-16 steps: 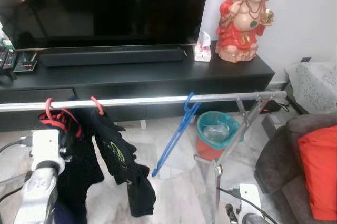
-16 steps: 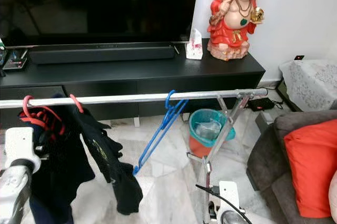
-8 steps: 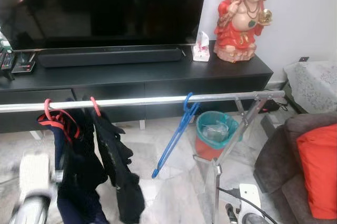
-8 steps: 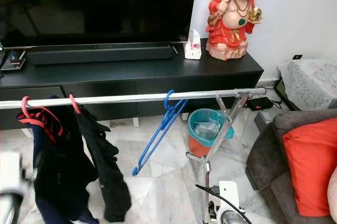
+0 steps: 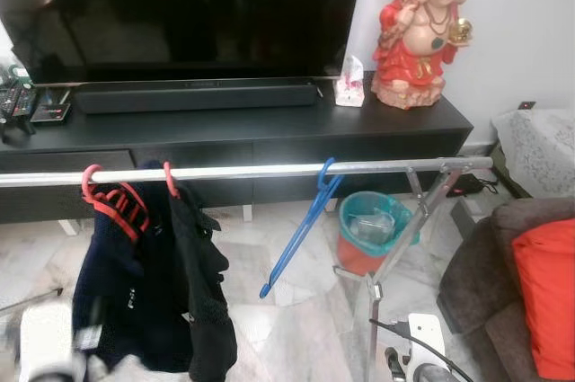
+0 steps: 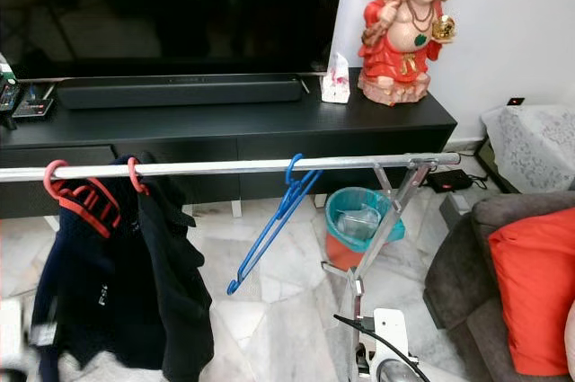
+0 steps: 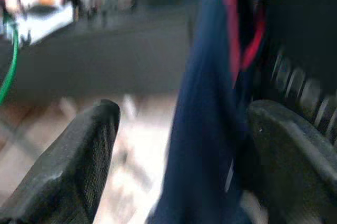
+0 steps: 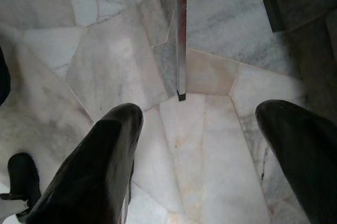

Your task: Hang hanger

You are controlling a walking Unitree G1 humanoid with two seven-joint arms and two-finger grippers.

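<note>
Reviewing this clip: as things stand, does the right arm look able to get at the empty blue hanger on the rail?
Probably yes, though not at once. The right gripper hangs low, open, pointing at the floor beside the rack's leg. The blue hanger hangs alone on the rail, apart from the dark clothes, so nothing visibly blocks it.

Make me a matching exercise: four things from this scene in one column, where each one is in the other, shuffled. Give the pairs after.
Things
1. blue hanger
2. statue
3. teal bin
4. dark clothes

Places
A. on the floor behind the rack's leg
B. hanging bare on the rail, right of the middle
C. on red hangers at the rail's left end
D. on the black TV cabinet, right end

Pairs: 1-B, 2-D, 3-A, 4-C
</note>
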